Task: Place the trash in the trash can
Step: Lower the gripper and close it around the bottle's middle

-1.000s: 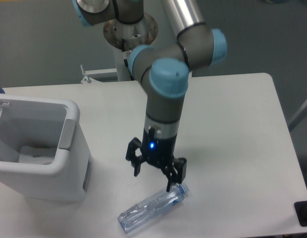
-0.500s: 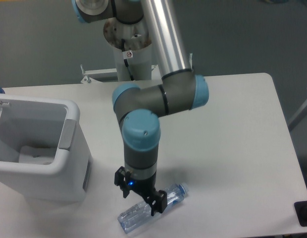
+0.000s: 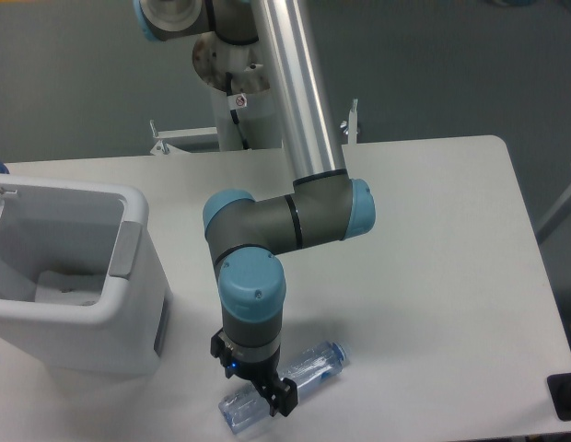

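The trash can (image 3: 129,241) is empty; the gripper (image 3: 253,398) straddles the bottle (image 3: 304,370), spread.

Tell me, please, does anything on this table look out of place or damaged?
The plastic bottle lies on its side on the table near the front edge, not in the trash can. It looks somewhat crushed. The claw is low over its middle. Nothing appears spilled.

A white table (image 3: 433,239) with rounded corners fills most of the view. Behind its far edge stands a white metal bracket (image 3: 180,138) against a grey-blue floor (image 3: 451,64). A dark object (image 3: 565,396) sits at the lower right edge.
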You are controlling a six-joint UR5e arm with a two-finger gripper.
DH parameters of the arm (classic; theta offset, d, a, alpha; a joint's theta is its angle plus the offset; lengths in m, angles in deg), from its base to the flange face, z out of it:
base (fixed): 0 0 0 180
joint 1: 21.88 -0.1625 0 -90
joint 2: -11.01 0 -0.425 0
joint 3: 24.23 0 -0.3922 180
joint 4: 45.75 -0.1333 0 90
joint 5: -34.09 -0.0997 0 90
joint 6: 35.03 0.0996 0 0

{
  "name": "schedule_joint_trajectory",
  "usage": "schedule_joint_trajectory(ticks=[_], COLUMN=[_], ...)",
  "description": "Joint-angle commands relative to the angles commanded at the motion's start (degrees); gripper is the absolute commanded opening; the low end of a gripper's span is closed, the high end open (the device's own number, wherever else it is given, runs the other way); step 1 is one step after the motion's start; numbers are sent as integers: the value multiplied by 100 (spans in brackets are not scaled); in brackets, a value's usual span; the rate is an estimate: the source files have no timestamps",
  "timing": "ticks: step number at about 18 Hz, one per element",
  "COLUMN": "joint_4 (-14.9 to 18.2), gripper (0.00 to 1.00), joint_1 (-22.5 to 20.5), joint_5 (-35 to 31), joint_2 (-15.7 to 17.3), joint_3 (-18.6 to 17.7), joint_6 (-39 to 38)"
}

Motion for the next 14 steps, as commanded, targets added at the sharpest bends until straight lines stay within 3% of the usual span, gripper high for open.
schedule_joint_trajectory(ticks=[13,14], joint_4=[0,0], gripper=[100,93], joint_1=[176,176], joint_5=[-264,-264], joint_2=[-264,-264], joint_3=[44,53], joint_6=[-53,-53])
